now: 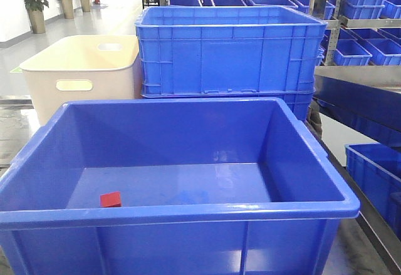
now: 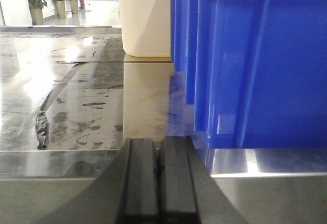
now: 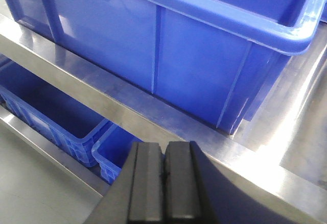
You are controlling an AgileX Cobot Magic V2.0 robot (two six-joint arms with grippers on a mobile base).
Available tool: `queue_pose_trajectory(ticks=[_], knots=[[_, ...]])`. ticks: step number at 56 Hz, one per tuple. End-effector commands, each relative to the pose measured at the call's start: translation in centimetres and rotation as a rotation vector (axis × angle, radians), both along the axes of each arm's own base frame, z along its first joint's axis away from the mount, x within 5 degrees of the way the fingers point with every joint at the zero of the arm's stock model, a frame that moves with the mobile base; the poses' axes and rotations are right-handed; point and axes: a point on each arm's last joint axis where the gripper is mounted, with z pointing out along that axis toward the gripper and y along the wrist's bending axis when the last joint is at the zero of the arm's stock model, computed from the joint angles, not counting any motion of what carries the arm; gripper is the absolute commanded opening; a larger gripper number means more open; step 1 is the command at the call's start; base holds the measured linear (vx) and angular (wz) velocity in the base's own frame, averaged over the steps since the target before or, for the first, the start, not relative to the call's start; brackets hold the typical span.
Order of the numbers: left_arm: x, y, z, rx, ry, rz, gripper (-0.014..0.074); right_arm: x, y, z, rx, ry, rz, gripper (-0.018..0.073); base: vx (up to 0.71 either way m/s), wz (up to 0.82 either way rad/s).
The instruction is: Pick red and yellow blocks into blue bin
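The blue bin (image 1: 188,215) fills the front view, smooth-walled with a thick rolled rim. The red block (image 1: 111,200) lies on its floor near the front left. The yellow block is not in view. My left gripper (image 2: 158,147) is shut and empty, low beside the bin's outer wall (image 2: 255,66) on the steel table. My right gripper (image 3: 163,152) is shut and empty, at the table's edge below the bin's corner (image 3: 214,76). Neither gripper shows in the front view.
A ribbed blue crate (image 1: 229,52) stands behind the bin, a cream tub (image 1: 81,74) with a handle slot to its left, also seen in the left wrist view (image 2: 145,20). Small blue trays (image 3: 56,112) sit on a lower shelf at right. Racks of blue bins (image 1: 369,31) stand further right.
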Motion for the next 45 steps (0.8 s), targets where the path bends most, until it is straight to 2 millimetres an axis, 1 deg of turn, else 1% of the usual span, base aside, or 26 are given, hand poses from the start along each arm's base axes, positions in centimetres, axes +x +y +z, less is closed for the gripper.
queue_pose_trajectory(ticks=[1, 4, 9, 13, 19, 27, 37, 45], knots=[[-0.2, 0.0, 1.4, -0.015, -0.118, -0.001, 0.0000, 0.3, 0.0, 1.4, 0.041, -0.078, -0.016, -0.0010, 0.00, 0.00], [-0.2, 0.0, 1.4, -0.015, -0.118, -0.001, 0.0000, 0.3, 0.0, 1.4, 0.042, -0.083, -0.017, -0.0010, 0.00, 0.00], [-0.2, 0.0, 1.4, -0.015, -0.118, -0.001, 0.0000, -0.2, -0.6, 1.4, 0.013, -0.175, -0.042, -0.0010, 0.00, 0.00], [-0.2, 0.0, 1.4, -0.015, -0.118, -0.001, 0.0000, -0.5, -1.2, 0.6, 0.017, -0.243, -0.102, -0.0010, 0.00, 0.00], [-0.2, 0.0, 1.4, -0.015, -0.118, -0.001, 0.0000, -0.7, -2.1, -1.8, 0.044, -0.345, -0.232, -0.0010, 0.00, 0.00], [-0.2, 0.0, 1.4, -0.015, -0.118, -0.001, 0.0000, -1.3, -2.9, -5.4, 0.101, -0.458, -0.340, -0.0010, 0.00, 0.00], [-0.2, 0.0, 1.4, -0.015, -0.118, -0.001, 0.0000, -1.5, -3.5, -9.4, 0.127, -0.534, -0.415, -0.0010, 0.00, 0.00], [-0.2, 0.0, 1.4, -0.014, -0.118, -0.001, -0.0001, -1.5, -3.7, -11.9, 0.129, -0.560, -0.432, -0.0010, 0.00, 0.00]])
